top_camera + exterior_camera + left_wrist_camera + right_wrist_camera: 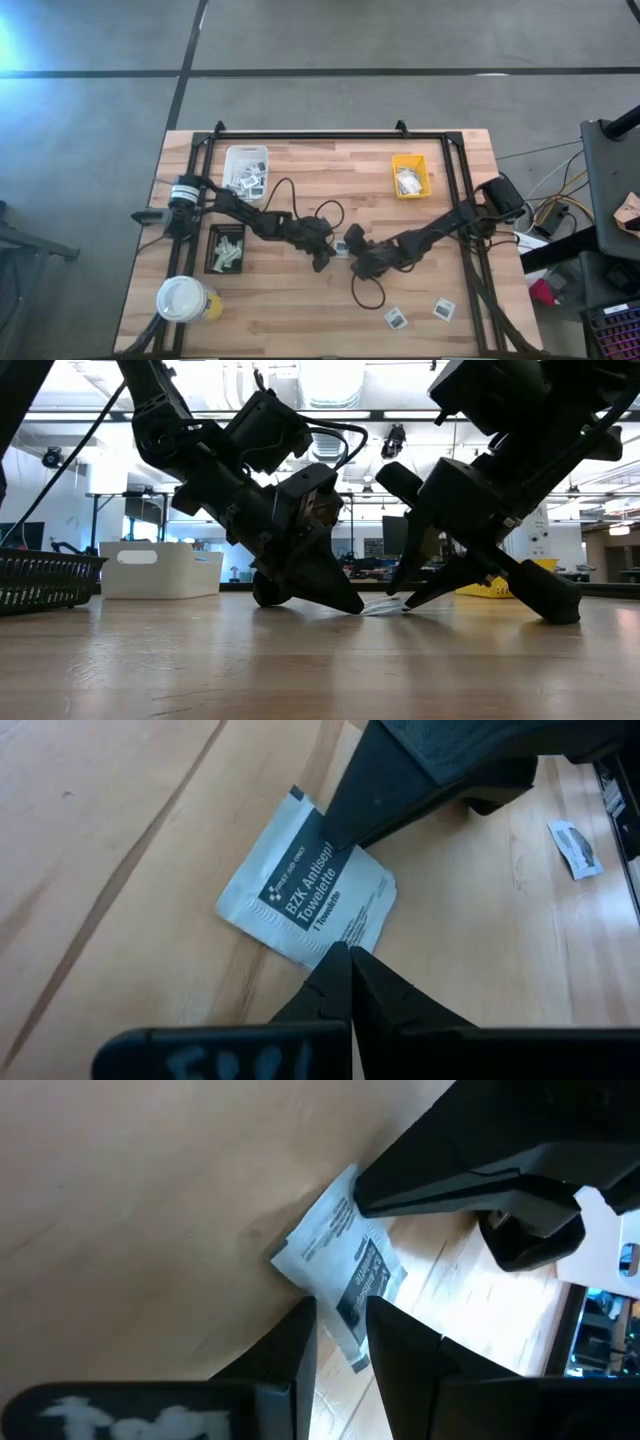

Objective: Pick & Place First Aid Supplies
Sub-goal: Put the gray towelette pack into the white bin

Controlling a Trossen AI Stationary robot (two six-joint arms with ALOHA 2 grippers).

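One first aid packet, a flat white towelette sachet with a dark printed patch (pixel 305 895), lies on the wooden table near its middle (pixel 341 246). My left gripper (pixel 347 960) is shut, its tip at one edge of the packet. From the opposite side my right gripper (pixel 340 1330) comes slanting down, open. Its two fingers stand either side of the packet's other edge. In the low view the packet (pixel 383 607) shows as a thin strip between the two gripper tips, a little raised toward the right gripper (pixel 408 600). My left gripper presses its shut fingertips down on the packet's edge (pixel 335 942), slanting down from the table's left. The packet stays on the table under them. My right gripper has one finger (pixel 365 805) against the packet's opposite edge (pixel 322 832), slanting down from the table's right. That edge runs into the gap between the fingers; I cannot tell whether the second finger touches it.
A white tray (pixel 246 167) with packets stands at the far left and a yellow tray (pixel 410 175) at the far right. A black tray (pixel 226 248) and a white-lidded yellow cup (pixel 185 298) are on the left. Two loose packets (pixel 396 318) (pixel 444 309) lie near the front right.
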